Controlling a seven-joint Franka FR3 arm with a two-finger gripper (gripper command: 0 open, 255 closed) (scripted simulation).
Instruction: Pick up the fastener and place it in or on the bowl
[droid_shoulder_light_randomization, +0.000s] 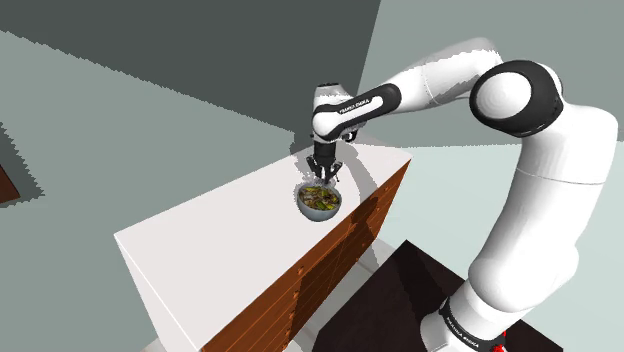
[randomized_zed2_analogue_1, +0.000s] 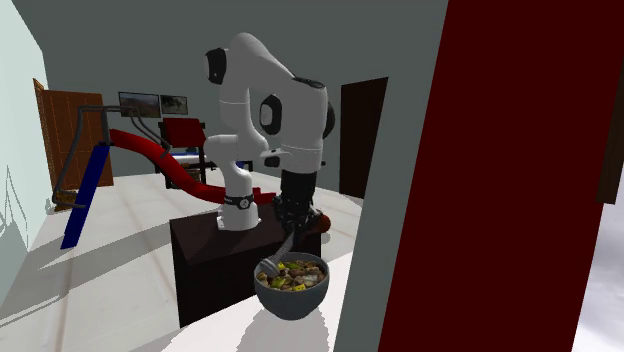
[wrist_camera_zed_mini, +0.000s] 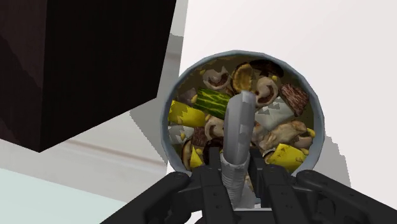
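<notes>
A grey bowl (droid_shoulder_light_randomization: 320, 203) full of mixed food sits on the white counter top (droid_shoulder_light_randomization: 210, 240), near its front edge. My black gripper (droid_shoulder_light_randomization: 325, 172) hangs straight above the bowl, shut on the fastener. The fastener (wrist_camera_zed_mini: 238, 127) is a grey metal bolt clasped between the fingers (wrist_camera_zed_mini: 270, 181), with its free end pointing down over the food. In the second exterior view the bolt (randomized_zed2_analogue_1: 287, 245) slants down from the gripper (randomized_zed2_analogue_1: 297, 225) to just above the bowl (randomized_zed2_analogue_1: 291, 290). The wrist view has the bowl's rim (wrist_camera_zed_mini: 167, 121) ringing the bolt.
The counter has a brown wooden drawer front (droid_shoulder_light_randomization: 330, 260) facing my dark stand (droid_shoulder_light_randomization: 400, 290). A dark red panel (randomized_zed2_analogue_1: 500, 180) stands close on the second exterior view's right. A grey wall (droid_shoulder_light_randomization: 180, 70) rises behind the counter.
</notes>
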